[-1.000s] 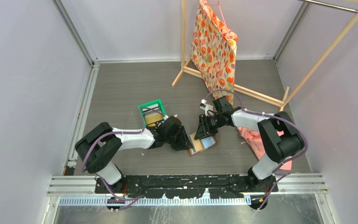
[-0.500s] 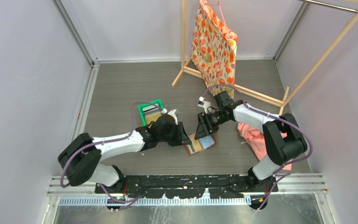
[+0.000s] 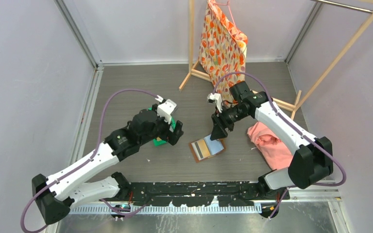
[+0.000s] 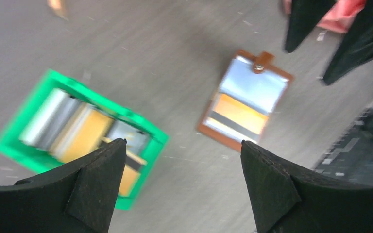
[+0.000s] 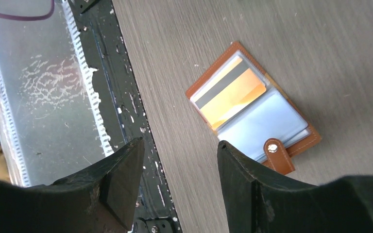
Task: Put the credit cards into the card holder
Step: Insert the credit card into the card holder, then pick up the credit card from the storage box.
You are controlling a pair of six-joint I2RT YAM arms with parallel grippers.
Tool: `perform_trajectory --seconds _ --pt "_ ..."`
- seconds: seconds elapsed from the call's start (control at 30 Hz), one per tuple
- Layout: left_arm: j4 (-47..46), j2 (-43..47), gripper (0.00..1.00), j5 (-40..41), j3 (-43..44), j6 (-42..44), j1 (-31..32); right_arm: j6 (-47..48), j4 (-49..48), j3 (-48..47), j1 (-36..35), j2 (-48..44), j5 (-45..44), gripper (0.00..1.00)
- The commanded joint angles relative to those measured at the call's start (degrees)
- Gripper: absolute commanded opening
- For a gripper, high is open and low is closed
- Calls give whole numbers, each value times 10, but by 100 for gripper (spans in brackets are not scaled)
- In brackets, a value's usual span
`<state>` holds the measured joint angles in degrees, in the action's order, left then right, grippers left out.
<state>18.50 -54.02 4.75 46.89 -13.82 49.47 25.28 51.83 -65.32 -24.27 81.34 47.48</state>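
Observation:
The brown card holder (image 3: 207, 148) lies open on the grey floor, snap tab (image 5: 276, 154) on its outer edge. A gold credit card with a grey stripe (image 5: 230, 94) sits in one page; the other light-blue page (image 5: 264, 124) shows no card. More credit cards (image 4: 80, 131), gold and grey, stand in the green bin (image 4: 17, 145). My left gripper (image 4: 182, 145) hangs open and empty above the floor, between bin and holder (image 4: 245, 104). Raised above the holder's far edge, my right gripper (image 5: 179, 141) is open and empty too.
A pink cloth (image 3: 268, 141) lies right of the holder. A wooden rack (image 3: 359, 31) with a floral bag (image 3: 223, 48) stands behind. The black base rail (image 3: 199, 187) runs along the near edge. Purple-white walls close the sides.
The left arm has pulled back from the holder toward the green bin, risen and opened. The right gripper has opened and lifted off the holder's edge. The holder now lies uncovered.

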Motion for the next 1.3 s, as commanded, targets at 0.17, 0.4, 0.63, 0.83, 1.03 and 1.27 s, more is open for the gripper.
perform_trajectory --seconds 0.17,0.4,0.63,0.83,1.03,1.27 --pt "234 -95 88 -26 101 349 -56 78 79 -109 1 -10 34 62" --pt "190 -159 85 -15 97 335 -56 54 20 -31 44 -13 45 62" --pt "159 -223 78 63 75 322 -36 59 23 -32 55 0 39 62" --pt "165 -279 68 105 92 302 -33 59 24 -28 63 10 42 62" --pt "186 -323 61 138 104 282 -31 59 24 -28 71 16 45 62" --pt "186 -328 54 147 105 281 -30 59 26 -28 74 17 51 61"
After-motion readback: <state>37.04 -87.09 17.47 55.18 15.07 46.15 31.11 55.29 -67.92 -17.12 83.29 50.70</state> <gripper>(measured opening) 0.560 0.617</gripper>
